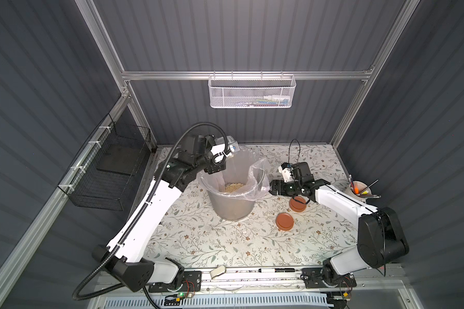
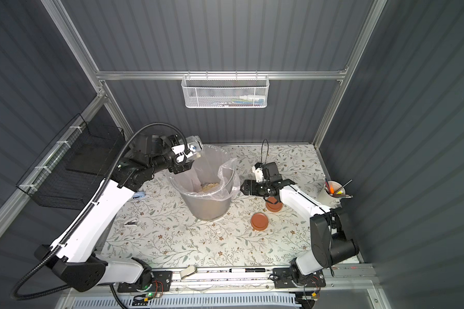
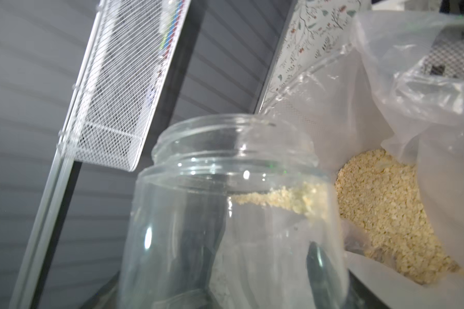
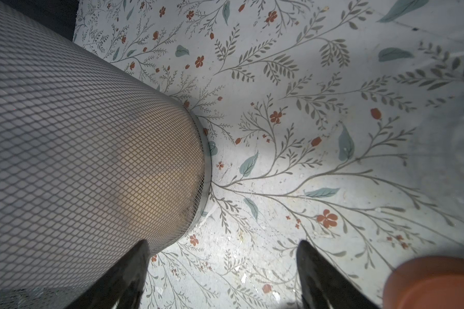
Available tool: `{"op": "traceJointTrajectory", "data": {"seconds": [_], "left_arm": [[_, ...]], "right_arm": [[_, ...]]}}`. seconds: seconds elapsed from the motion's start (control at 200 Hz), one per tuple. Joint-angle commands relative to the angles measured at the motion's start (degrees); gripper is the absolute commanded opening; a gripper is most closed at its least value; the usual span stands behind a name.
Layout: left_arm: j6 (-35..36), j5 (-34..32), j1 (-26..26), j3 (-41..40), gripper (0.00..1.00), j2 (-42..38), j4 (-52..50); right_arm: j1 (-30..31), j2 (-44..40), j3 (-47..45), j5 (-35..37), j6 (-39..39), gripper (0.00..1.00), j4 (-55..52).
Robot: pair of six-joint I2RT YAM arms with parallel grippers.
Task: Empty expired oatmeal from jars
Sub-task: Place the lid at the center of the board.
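Observation:
My left gripper (image 1: pixel 227 148) is shut on a clear jar (image 1: pixel 232 140), tipped over the far left rim of the grey mesh bin (image 1: pixel 233 211) with its clear liner. In the left wrist view the jar (image 3: pixel 225 214) is nearly bare, with a thin streak of oatmeal (image 3: pixel 284 196) at its shoulder. A heap of oatmeal (image 3: pixel 381 208) lies in the bin. My right gripper (image 1: pixel 272 187) hangs open and holds nothing, low over the table by the bin's right side. Two orange lids (image 1: pixel 285 221) (image 1: pixel 298 204) lie on the table beside the right arm.
A white cup with pens (image 1: pixel 359 190) stands at the right edge. A white mesh basket (image 1: pixel 252 91) hangs on the back wall, and a black wire basket (image 1: pixel 113 174) on the left wall. A marker (image 1: pixel 276 270) lies on the front rail. A stapler (image 2: pixel 131 222) sits left of the bin.

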Motion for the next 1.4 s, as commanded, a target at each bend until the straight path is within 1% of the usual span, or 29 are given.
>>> {"op": "traceJointTrajectory", "data": {"seconds": [0.0, 0.065, 0.235, 0.295, 0.33, 0.345, 0.4, 0.5, 0.6, 0.63, 0.69, 0.72, 0.796, 0.896, 0.991, 1.081, 1.136, 1.236, 1.306, 1.391], "left_arm": [[-11.77, 7.59, 1.28, -3.11, 0.00, -4.22, 8.09], [-14.96, 9.12, 1.70, -3.67, 0.00, -4.40, 8.26], [-20.97, 11.77, 1.98, -1.33, 0.00, -3.21, 5.92], [-22.97, 12.14, 1.99, 1.20, 0.00, -2.06, 3.24], [-23.60, 11.85, 1.99, 3.44, 0.00, -0.92, 0.27], [-23.94, 11.65, 1.99, 4.96, 0.00, -0.41, -1.25], [-24.69, 10.03, 2.02, 10.12, 0.00, 2.14, -7.44], [-24.98, 5.76, 2.07, 21.35, 0.00, 7.03, -21.73], [-24.98, 1.79, 2.03, 33.20, 0.00, 12.24, -36.07], [-24.41, -0.17, 1.35, 32.96, 0.00, 11.60, -37.11], [-23.24, -0.58, 1.28, 32.07, 0.00, 10.39, -38.76], [-22.51, -2.23, 1.02, 31.84, 0.00, 10.30, -40.08], [-21.09, -7.40, -1.74, 31.02, 0.00, 11.02, -42.71], [-18.72, -14.78, -6.43, 29.37, 0.00, 13.81, -44.89], [-16.01, -17.80, -9.01, 28.28, 0.00, 17.11, -44.96], [-11.78, -23.75, -11.61, 25.61, 0.00, 20.39, -44.47], [-9.66, -26.52, -12.11, 24.71, 0.00, 22.05, -44.08], [-5.22, -28.76, -12.20, 25.16, 0.00, 24.33, -43.81], [0.57, -28.55, -11.99, 26.41, 0.00, 25.50, -43.24], [9.75, -27.34, -11.46, 28.60, 0.00, 27.45, -42.91]], "right_arm": [[-0.27, -1.17, 2.28, 0.67, -0.08, 0.85, -2.03], [-0.28, -1.54, 2.88, 1.02, -0.45, 0.85, -2.98], [-0.26, -2.71, 3.16, 1.73, -0.86, 0.85, -3.88], [-0.27, -3.09, 3.48, 1.74, -1.21, 0.85, -4.45], [-0.27, -3.51, 3.75, 1.74, -1.56, 0.85, -5.08], [-0.26, -3.72, 3.89, 3.70, -1.70, 0.85, -5.30], [-0.26, -4.59, 4.28, 5.06, -2.53, 0.85, -6.39], [-0.46, -6.06, 5.12, 7.44, -4.43, 0.86, -8.79], [-0.83, -6.75, 5.86, 7.96, -5.76, 0.86, -10.44], [-0.92, -6.87, 5.89, 7.82, -5.83, 0.86, -10.46], [-1.05, -6.78, 5.75, 7.51, -5.90, 0.86, -10.02], [-1.07, -6.45, 5.71, 7.17, -5.90, 0.86, -9.94], [-1.05, -5.74, 5.34, 6.18, -5.60, 0.86, -9.40], [-1.09, -5.25, 4.59, 4.76, -4.77, 0.85, -8.23], [-1.10, -5.40, 3.73, 4.57, -4.17, 0.85, -8.20], [-1.05, -5.68, 2.78, 4.43, -3.80, 0.85, -6.46], [-1.05, -5.66, 2.46, 4.25, -3.72, 0.85, -6.35], [-1.13, -5.39, 1.63, 4.04, -3.64, 0.85, -5.45], [-1.18, -4.62, 1.45, 3.08, -3.57, 0.85, -4.82], [-1.14, -3.49, 1.31, 2.97, -3.44, 0.85, -3.57]]}}
